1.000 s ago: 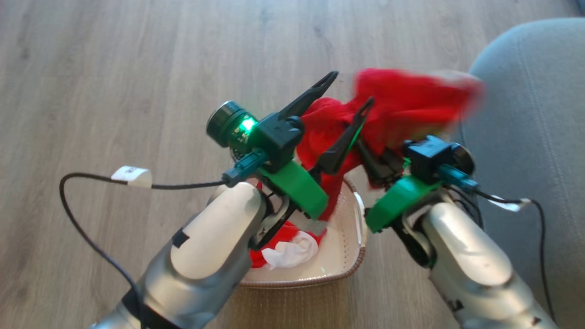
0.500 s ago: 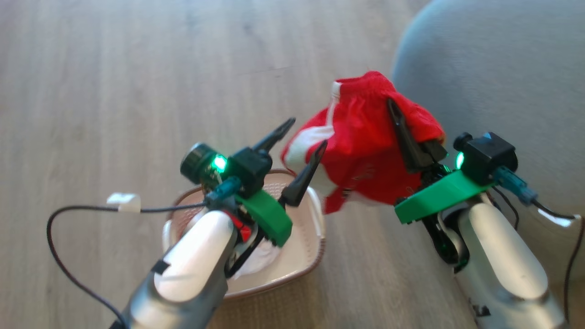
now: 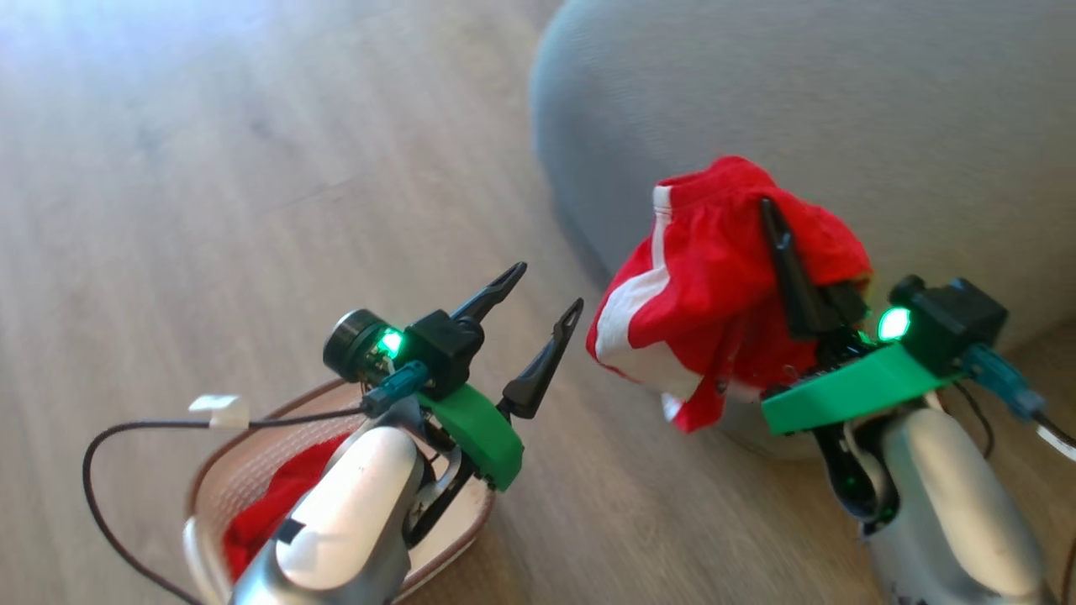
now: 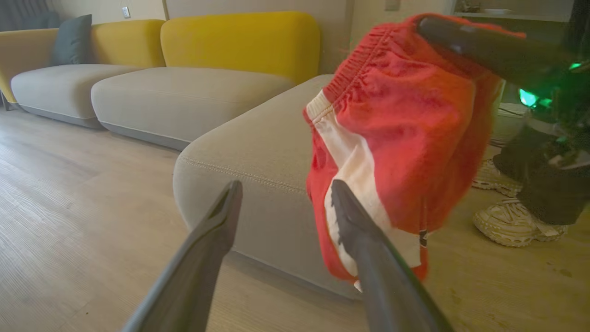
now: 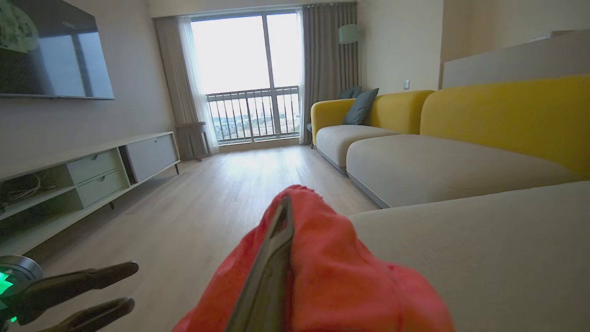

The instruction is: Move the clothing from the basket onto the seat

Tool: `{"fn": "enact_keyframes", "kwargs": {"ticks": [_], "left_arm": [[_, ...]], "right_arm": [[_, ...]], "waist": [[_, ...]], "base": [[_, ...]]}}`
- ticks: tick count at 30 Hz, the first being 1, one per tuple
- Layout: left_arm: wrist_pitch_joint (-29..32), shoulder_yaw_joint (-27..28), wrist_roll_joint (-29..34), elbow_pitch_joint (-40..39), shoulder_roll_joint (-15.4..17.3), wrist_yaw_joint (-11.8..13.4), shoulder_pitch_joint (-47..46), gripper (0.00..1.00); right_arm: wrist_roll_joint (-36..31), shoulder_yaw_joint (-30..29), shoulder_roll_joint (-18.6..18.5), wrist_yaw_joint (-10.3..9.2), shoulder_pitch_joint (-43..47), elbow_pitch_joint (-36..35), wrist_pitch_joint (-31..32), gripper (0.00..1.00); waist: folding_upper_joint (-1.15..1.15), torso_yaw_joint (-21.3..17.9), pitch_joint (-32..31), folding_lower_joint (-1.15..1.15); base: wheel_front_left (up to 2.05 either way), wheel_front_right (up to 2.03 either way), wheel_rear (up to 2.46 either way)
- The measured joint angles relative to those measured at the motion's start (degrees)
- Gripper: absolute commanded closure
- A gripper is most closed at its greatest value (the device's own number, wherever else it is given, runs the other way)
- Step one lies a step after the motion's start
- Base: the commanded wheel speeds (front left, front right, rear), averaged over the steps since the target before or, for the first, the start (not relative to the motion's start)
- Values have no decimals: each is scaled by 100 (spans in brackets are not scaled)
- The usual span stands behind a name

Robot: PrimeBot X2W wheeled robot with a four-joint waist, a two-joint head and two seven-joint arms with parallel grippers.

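A soft, crumpled red fabric garment with white side stripes point(image 3: 714, 286) hangs long-axis downward, gathered waistband uppermost, pinched in the closed right gripper point(image 3: 772, 214) at the rounded grey upholstered seat point(image 3: 841, 101). A second red piece point(image 3: 277, 504) lies in the perforated cream plastic basket point(image 3: 231, 470) (brown woven-look rim) below the left gripper point(image 3: 546, 287), whose fingers are spread and empty.

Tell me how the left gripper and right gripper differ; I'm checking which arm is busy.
The left gripper has its jaws wide open and holds nothing; the right gripper is shut on the red shorts, which drape over it. The left gripper is nearer the basket; the right gripper is beside the seat. Both are the same dark two-fingered kind.
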Motion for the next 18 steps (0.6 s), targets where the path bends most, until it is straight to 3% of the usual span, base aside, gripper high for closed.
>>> {"fn": "enact_keyframes", "kwargs": {"ticks": [6, 14, 18], "left_arm": [[-1, 11, 94, -36, -32, -1, 69, 0], [-1, -165, 180, -290, 8, -1, 60, 0], [-1, -437, 266, -477, 147, -2, -26, 0]], "right_arm": [[-1, -475, -36, -1, 355, -292, 0, 100], [-51, -913, -99, 0, 322, -461, 0, 100], [-331, -1541, -315, 0, -275, -402, 0, 100]], "waist": [[0, -448, 20, 0], [0, -509, 404, 0], [0, -433, 823, 0]], "base": [[0, 0, 0], [0, 0, 0], [0, 0, 0]]}}
